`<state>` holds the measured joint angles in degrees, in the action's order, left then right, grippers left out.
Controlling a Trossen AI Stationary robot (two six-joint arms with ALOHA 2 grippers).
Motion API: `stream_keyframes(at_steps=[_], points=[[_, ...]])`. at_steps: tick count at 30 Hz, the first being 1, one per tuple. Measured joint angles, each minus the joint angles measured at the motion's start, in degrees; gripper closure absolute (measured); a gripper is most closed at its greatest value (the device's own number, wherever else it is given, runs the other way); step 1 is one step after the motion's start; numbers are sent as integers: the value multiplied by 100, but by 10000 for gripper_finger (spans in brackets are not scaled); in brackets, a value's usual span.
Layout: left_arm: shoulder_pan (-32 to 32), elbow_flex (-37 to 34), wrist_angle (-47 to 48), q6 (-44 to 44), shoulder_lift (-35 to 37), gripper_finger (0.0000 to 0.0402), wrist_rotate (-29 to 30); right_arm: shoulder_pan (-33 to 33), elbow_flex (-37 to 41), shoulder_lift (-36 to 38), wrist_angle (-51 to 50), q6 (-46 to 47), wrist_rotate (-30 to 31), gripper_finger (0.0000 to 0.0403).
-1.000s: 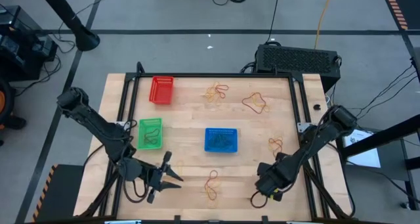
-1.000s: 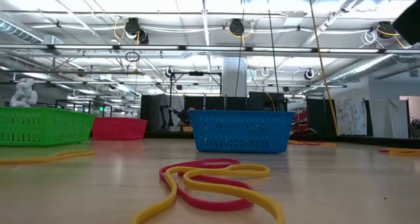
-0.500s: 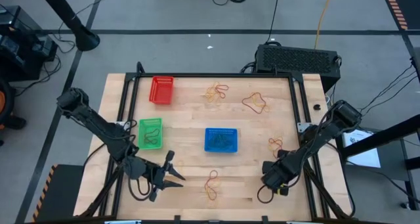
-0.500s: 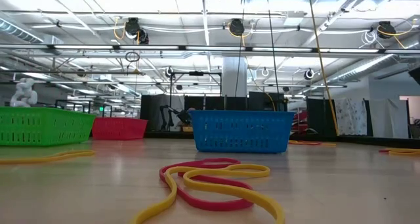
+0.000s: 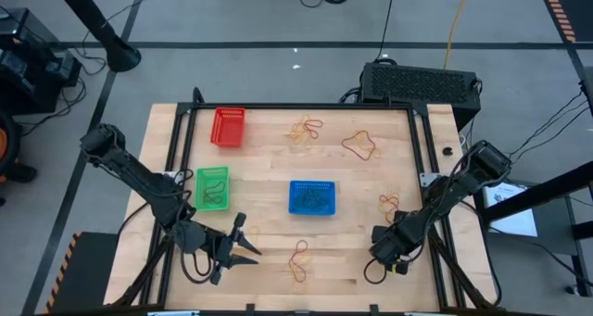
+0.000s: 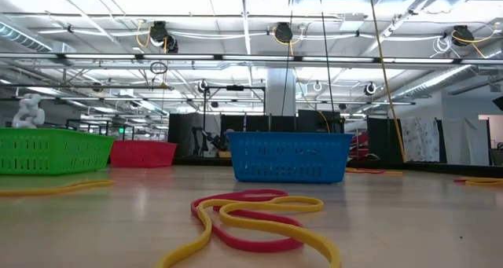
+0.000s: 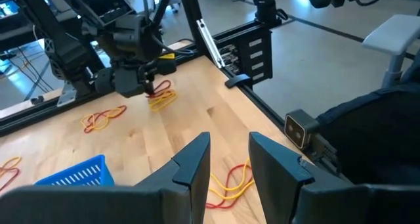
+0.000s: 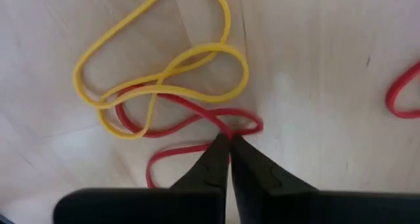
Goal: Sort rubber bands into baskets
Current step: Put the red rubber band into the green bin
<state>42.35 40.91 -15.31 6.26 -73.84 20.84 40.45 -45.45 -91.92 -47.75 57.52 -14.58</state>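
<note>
While my right pincer sits pressed together on a red rubber band tangled with a yellow band near the table's front right corner, I judge a slow, straight lift best, so the yellow one slips free. My left pincer hangs half spread by the front left corner. Baskets, three: red basket, green basket, blue basket; loose band clusters, five.

The red rubber band runs under the right gripper — whether it is pinched cannot be told; 1 more red loop is cut off.
</note>
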Motion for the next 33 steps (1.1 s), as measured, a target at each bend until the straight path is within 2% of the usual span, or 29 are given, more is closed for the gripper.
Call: stream_keyframes(at_steps=[10,16,20,25,29,31,33], points=[[0,2,-4,0,0,288,7,7,-510,318,-1073,107,-152,402],[0,2,-4,-19,-6,288,17,7,-1288,681,-1784,437,386,402],[-4,2,-90,-144,-170,288,20,75,-1985,870,-1977,506,1508,402],[-61,2,-476,-138,-483,288,19,192,-2743,905,-1762,-102,3412,403],[-236,2,-1182,-96,-770,288,76,221,-2870,909,-632,-1266,4473,403],[-339,2,-1499,-88,-937,288,78,217,-2872,871,36,-1944,4799,403],[-423,4,-1560,-97,-1075,288,-193,192,-2874,792,628,-2568,5021,403]])
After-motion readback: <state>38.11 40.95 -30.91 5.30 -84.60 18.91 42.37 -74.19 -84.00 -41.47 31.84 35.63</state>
